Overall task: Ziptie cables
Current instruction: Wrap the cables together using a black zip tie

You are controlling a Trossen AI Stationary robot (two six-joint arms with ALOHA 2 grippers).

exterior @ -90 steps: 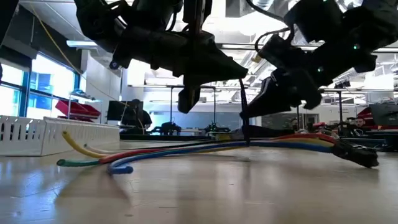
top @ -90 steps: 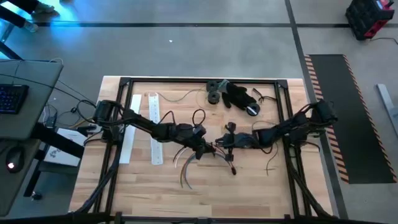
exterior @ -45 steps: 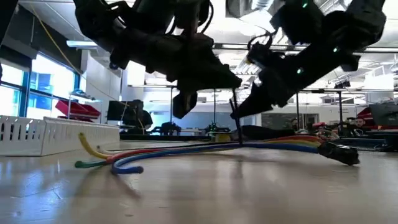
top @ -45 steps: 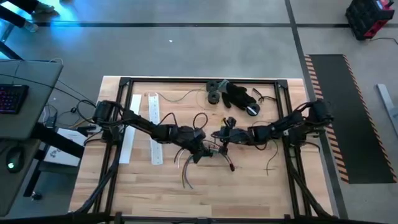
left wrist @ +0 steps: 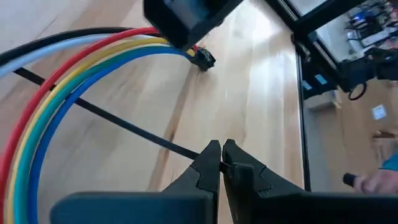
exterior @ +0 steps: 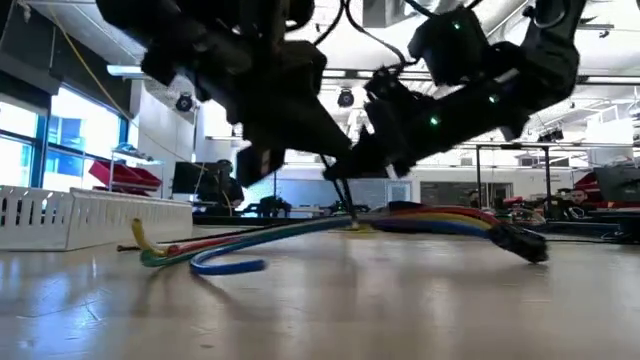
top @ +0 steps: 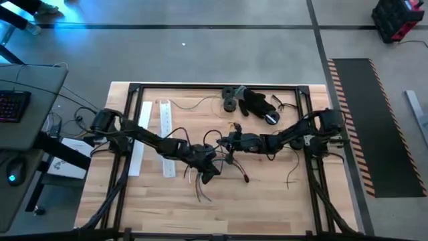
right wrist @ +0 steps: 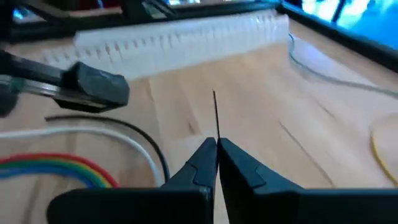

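The cables (top: pixel 234 165) lie mid-table as a curved bundle of red, yellow, green, blue, white and black wires (left wrist: pixel 68 81), resting on the wood (exterior: pixel 300 232). Their black connector end (exterior: pixel 522 243) lies toward the table's right. A thin black zip tie (left wrist: pixel 124 124) crosses the bundle. My left gripper (top: pixel 208 169) is shut on one stretch of the tie, just near and left of the bundle. My right gripper (top: pixel 229 143) is shut on another stretch, close beside it on the far side. My left gripper pinches the zip tie's black strap (left wrist: pixel 196 150) at its fingertips (left wrist: pixel 211 155). The strap runs from the tips across the wood and disappears at the bundle. My right gripper pinches the zip tie's thin strap (right wrist: pixel 215 134) between its two fingertips (right wrist: pixel 205 152). A short length (right wrist: pixel 214 109) sticks out past the tips, clear of the table.
Two long white strips, one perforated and one plain, lie at the table's left (right wrist: pixel 186 40). A black lumpy heap with round parts (top: pixel 257 102) sits at the far edge. A black frame (top: pixel 200 86) rims the table. Loose thin wires (top: pixel 291 175) lie at the right.
Both grippers have moved toward the table's left edge, the right one also toward the far edge, both staying shut on the zip tie. The tie and the cable bundle have been dragged leftward along the table, and the connector end has slid left.
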